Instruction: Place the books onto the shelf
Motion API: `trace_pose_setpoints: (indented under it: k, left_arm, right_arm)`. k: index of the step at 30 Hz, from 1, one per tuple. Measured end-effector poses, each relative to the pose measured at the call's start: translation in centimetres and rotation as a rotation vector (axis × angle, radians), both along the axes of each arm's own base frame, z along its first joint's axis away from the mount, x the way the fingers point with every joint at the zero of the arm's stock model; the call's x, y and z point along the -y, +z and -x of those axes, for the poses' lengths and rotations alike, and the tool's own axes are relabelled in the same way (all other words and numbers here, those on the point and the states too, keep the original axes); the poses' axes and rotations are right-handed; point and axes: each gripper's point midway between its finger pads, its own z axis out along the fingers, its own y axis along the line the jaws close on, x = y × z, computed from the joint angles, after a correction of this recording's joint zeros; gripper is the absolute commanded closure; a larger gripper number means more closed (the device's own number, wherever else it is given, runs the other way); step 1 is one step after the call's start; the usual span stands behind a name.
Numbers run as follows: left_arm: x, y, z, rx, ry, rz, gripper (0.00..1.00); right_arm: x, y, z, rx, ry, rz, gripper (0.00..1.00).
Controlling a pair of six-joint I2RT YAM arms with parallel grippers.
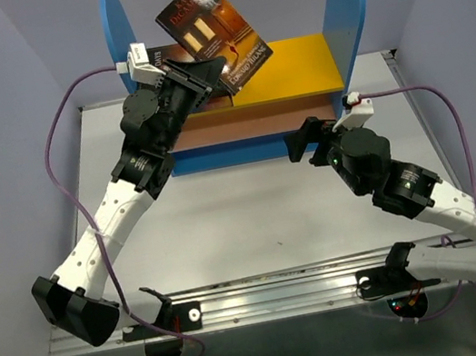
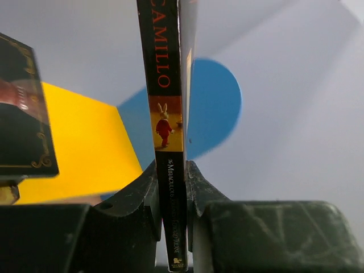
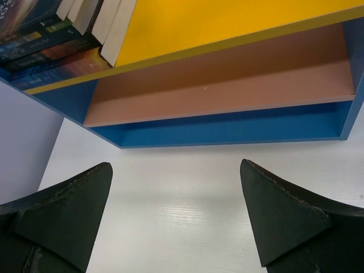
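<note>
My left gripper (image 1: 201,72) is shut on a dark brown book (image 1: 213,26), lifted above the left part of the shelf (image 1: 287,63). Through the left wrist camera the book's spine (image 2: 169,142) runs upright between the fingers (image 2: 139,202), with the yellow top board (image 2: 79,142) and a blue side panel (image 2: 213,105) behind. Several books (image 3: 62,34) stand on the yellow board at its left end. In front of the shelf's right half, my right gripper (image 1: 304,143) stands open with nothing in it, its fingers (image 3: 68,210) over the bare white table.
The shelf's brown lower board (image 3: 227,85) holds nothing in the part I see. A blue base lip (image 3: 227,128) runs along the shelf's front. Purple cables (image 1: 54,155) loop beside each arm. Grey walls close in left and right.
</note>
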Motion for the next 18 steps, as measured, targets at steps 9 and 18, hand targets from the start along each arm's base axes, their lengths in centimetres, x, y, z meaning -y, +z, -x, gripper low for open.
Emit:
trace_pose_setpoints:
  k: [9,18]
  left_arm:
    - [-3.3,-3.8,-6.4,-0.293,0.501,0.251,1.0]
    - [-3.8,-5.1,-7.6,-0.423,0.733,0.355,1.0]
  right_arm:
    - [0.4,0.4,0.1,0.008,-0.011,-0.008,0.0]
    - [0.2,0.3,0.2,0.005,-0.003,-0.01,0.0]
